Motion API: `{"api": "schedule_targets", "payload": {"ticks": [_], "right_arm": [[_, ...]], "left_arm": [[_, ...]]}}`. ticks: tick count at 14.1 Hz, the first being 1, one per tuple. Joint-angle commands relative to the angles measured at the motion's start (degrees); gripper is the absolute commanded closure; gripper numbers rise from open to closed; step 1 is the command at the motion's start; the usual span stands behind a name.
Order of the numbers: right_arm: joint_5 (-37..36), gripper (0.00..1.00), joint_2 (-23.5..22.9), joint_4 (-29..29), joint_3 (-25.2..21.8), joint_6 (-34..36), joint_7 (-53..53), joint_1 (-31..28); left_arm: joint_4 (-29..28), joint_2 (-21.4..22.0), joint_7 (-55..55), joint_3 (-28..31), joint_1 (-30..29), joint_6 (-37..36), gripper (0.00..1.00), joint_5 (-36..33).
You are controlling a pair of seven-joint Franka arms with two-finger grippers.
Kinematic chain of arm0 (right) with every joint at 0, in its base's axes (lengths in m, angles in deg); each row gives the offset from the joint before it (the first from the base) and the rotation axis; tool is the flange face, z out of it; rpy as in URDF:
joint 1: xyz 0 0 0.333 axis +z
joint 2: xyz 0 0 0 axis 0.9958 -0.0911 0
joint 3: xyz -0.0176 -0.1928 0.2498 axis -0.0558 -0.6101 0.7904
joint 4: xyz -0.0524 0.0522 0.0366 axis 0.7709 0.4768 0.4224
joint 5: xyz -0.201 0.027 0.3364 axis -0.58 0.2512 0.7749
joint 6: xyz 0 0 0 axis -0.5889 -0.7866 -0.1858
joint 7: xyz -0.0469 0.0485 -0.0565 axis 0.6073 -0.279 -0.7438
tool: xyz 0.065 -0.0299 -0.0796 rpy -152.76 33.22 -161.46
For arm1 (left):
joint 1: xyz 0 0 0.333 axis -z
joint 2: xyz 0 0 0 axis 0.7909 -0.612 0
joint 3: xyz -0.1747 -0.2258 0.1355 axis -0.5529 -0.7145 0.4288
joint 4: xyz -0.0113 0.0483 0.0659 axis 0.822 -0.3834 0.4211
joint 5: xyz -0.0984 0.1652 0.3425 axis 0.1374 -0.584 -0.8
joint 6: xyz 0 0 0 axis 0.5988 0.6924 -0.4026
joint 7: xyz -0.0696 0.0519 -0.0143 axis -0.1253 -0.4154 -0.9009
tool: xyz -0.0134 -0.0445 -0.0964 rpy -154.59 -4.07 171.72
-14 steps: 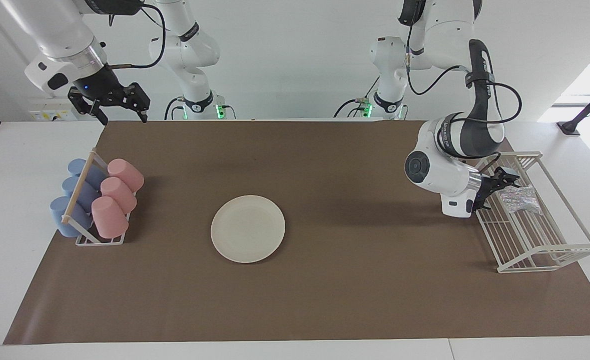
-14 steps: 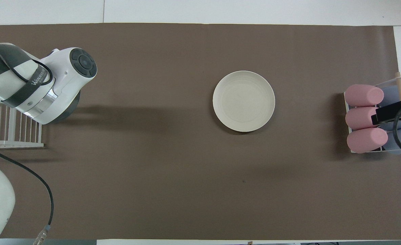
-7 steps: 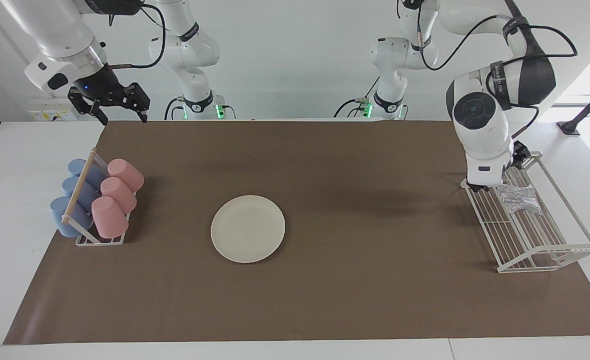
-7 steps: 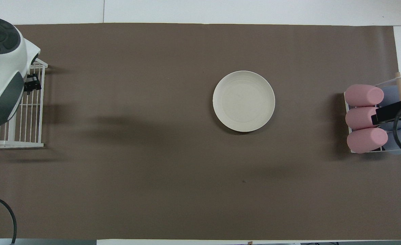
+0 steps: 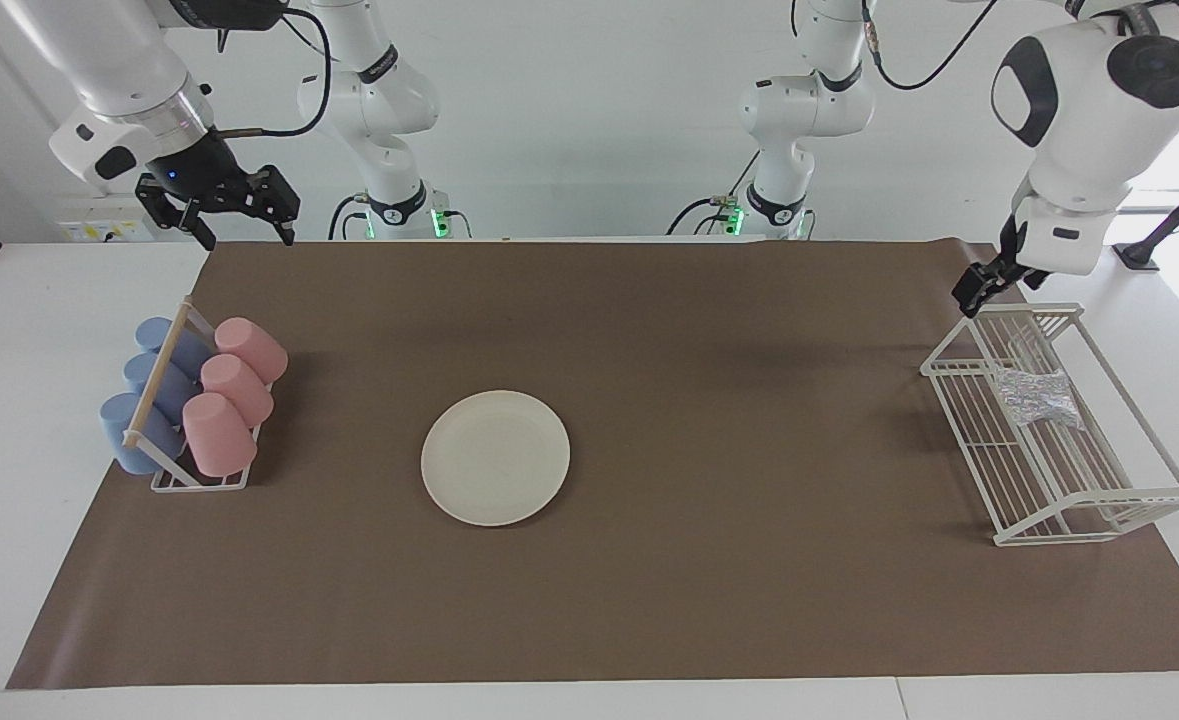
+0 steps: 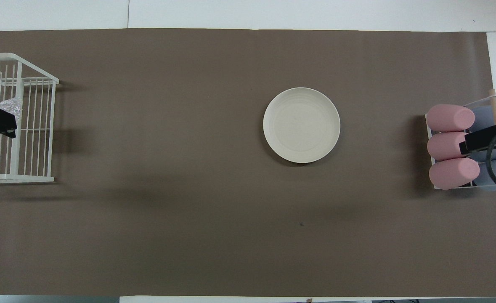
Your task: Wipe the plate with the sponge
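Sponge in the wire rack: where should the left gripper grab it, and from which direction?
Probably from straight above. The sponge lies flat and crinkled on the floor of the white wire rack, whose walls block any sideways approach while its top is open. Pinch a raised crinkle near the middle, so the fingertips stay off the wires. The left gripper hangs open above the rack.

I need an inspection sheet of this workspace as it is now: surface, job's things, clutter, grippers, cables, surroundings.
Surface: brown mat on a white table.
Job's things: plate at mid-mat; sponge in the wire rack.
Clutter: cup rack with pink and blue cups.
Grippers: left gripper open, raised over the wire rack; right gripper open, empty, waiting.
Cables: black cables on both arms.
Surroundings: white wall.
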Motion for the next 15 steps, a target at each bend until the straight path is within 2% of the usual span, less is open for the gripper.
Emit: {"api": "schedule_targets", "payload": {"ticks": [1,4,6,8,10,12,13,15], "right_arm": [[0.3,0.0,0.9,-0.8,0.3,0.5,0.3,-0.5],[0.3,0.0,0.9,-0.8,0.3,0.5,0.3,-0.5],[0.3,0.0,0.8,-0.8,0.3,0.5,0.3,-0.4],[0.3,0.0,0.8,-0.8,0.3,0.5,0.3,-0.5],[0.3,0.0,0.8,-0.8,0.3,0.5,0.3,-0.5],[0.3,0.0,0.9,-0.8,0.3,0.5,0.3,-0.4],[0.3,0.0,0.9,-0.8,0.3,0.5,0.3,-0.5],[0.3,0.0,0.8,-0.8,0.3,0.5,0.3,-0.5]], "left_arm": [[-3.0,4.6,0.7,-0.4,0.5,-2.6,0.0,4.5],[-8.2,9.6,0.7,-0.4,0.7,-2.7,0.0,8.2],[-8.6,10.4,0.6,-0.4,0.7,-2.7,0.0,9.9],[-8.2,9.7,0.4,-0.9,0.8,-1.8,0.0,9.9],[-7.3,8.1,-0.5,0.2,4.3,1.7,0.0,9.9],[-3.7,4.2,-1.6,1.9,5.5,0.9,0.0,9.9],[1.8,1.8,-1.6,2.0,5.6,-2.8,0.0,9.9],[1.6,2.7,-1.0,2.1,7.0,-2.6,0.0,9.9]]}}
